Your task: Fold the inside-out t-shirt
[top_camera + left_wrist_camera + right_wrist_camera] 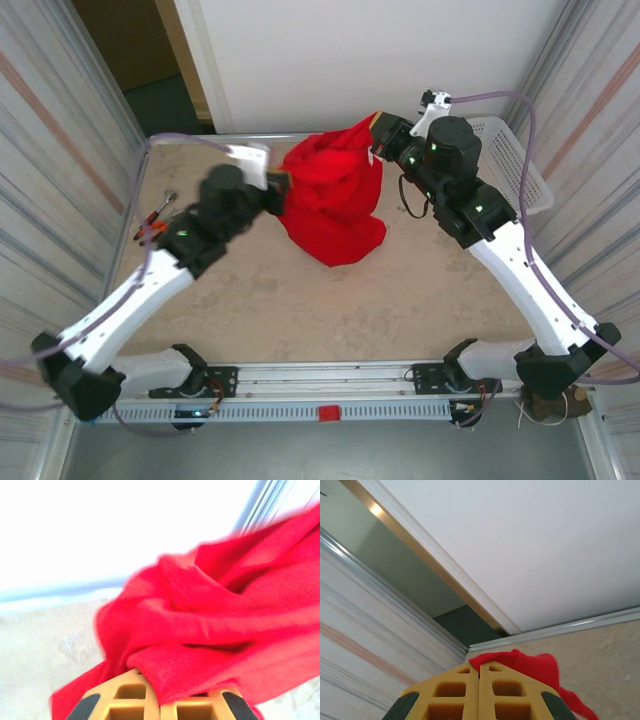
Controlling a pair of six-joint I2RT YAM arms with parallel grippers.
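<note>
Hanging bunched between the two arms at the far middle of the table [300, 320], the red t-shirt [335, 205] is held up in a crumpled mass. Whether its lowest fold rests on the table cannot be told.

Left arm [185, 245]: reaches in from the near left. The left jaws are closed on a fold at the garment's left edge. In the left wrist view the yellow fingers [125, 702] meet, with a thick roll of red cloth clamped between them and more cloth draped beyond to the right.

Right arm [475, 205]: reaches in from the near right. The right jaws are closed on the garment's upper right corner, farther back than the left grip. In the right wrist view the fingers are pressed together, with a small tuft of red cloth pinched at the tips.

White mesh basket [515, 160]: far right edge of the table, behind the right arm, apart from the garment.

Red-handled hand tool [155, 220]: lying at the left edge of the table, just beside the left arm.
</note>
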